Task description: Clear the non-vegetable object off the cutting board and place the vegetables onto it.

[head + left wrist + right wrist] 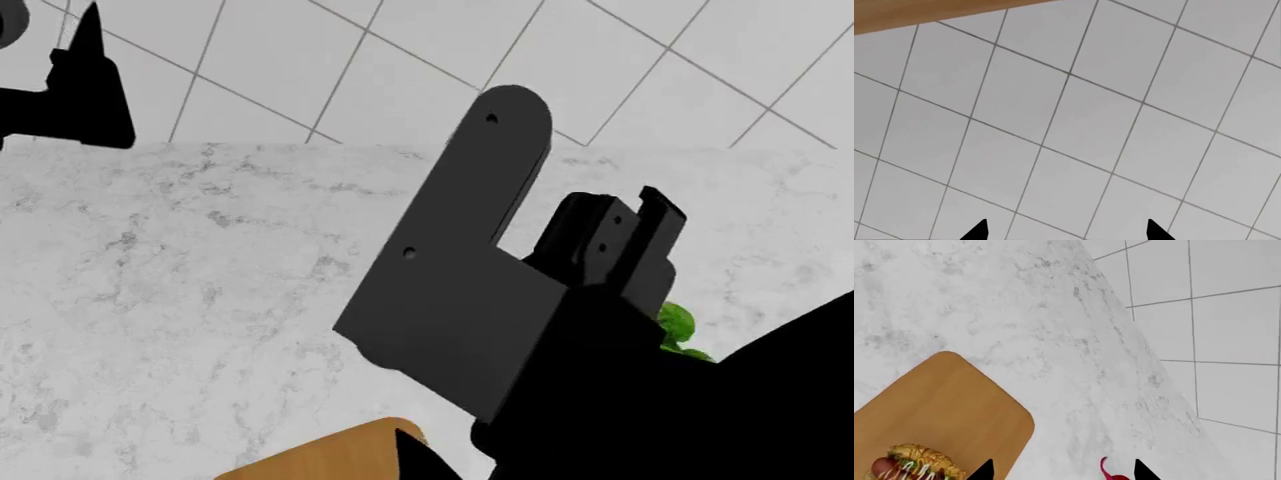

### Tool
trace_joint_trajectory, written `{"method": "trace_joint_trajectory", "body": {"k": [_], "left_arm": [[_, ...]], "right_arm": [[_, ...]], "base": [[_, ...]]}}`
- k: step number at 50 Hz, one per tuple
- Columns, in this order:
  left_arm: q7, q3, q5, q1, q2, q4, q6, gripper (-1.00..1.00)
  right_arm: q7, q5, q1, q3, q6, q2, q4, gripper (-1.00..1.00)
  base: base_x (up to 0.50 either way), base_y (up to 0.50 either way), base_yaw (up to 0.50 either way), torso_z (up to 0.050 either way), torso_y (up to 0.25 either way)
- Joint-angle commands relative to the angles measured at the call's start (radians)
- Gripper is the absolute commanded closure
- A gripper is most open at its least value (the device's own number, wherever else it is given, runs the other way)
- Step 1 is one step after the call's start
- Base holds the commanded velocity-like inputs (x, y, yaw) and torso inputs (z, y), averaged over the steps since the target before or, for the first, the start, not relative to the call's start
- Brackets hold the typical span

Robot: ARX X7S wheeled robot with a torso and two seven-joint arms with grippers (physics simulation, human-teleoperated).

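Note:
In the right wrist view the cutting board [941,410] lies on the white marble counter, one rounded corner pointing away. The hot dog [914,466] sits on the board at the frame's edge, partly cut off. The radish [1111,472] shows only its red root tail and a bit of red body, on the counter beside the board. My right gripper [1062,471] is open and empty, its tips straddling the board's edge and the radish. Green leaves [677,327] peek out behind my right arm in the head view. My left gripper [1067,231] is open, empty, over grey tiles.
The marble counter [200,280] ends at a grey tiled surface [400,60]. My right arm [467,290] hides most of the middle of the head view; a board corner [340,458] shows below it. A brown wooden edge [921,12] crosses the left wrist view.

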Motion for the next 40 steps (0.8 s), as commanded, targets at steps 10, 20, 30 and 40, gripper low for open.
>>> {"method": "trace_joint_trajectory", "body": {"k": [10, 20, 30, 40], "left_arm": [[0.036, -0.003, 0.013, 0.009, 0.018, 0.0, 0.011, -1.0], [0.036, -0.008, 0.01, 0.014, 0.008, 0.003, 0.02, -1.0], [0.033, -0.008, 0.01, 0.017, 0.004, 0.003, 0.026, -1.0], [0.031, -0.008, 0.008, 0.017, -0.001, 0.004, 0.028, -1.0]], "right_arm": [[-0.1, 0.103, 0.087, -0.072, 0.024, -0.044, 0.03, -1.0], [-0.208, 0.024, 0.102, -0.141, 0.056, -0.105, 0.048, -1.0], [-0.348, -0.095, 0.095, -0.186, 0.049, -0.131, 0.047, -1.0], [-0.44, -0.169, 0.087, -0.228, 0.035, -0.157, 0.043, -1.0]], "base": [[0.0, 0.0, 0.0, 0.0, 0.0], [0.0, 0.0, 0.0, 0.0, 0.0], [0.0, 0.0, 0.0, 0.0, 0.0], [0.0, 0.0, 0.0, 0.0, 0.0]]}}
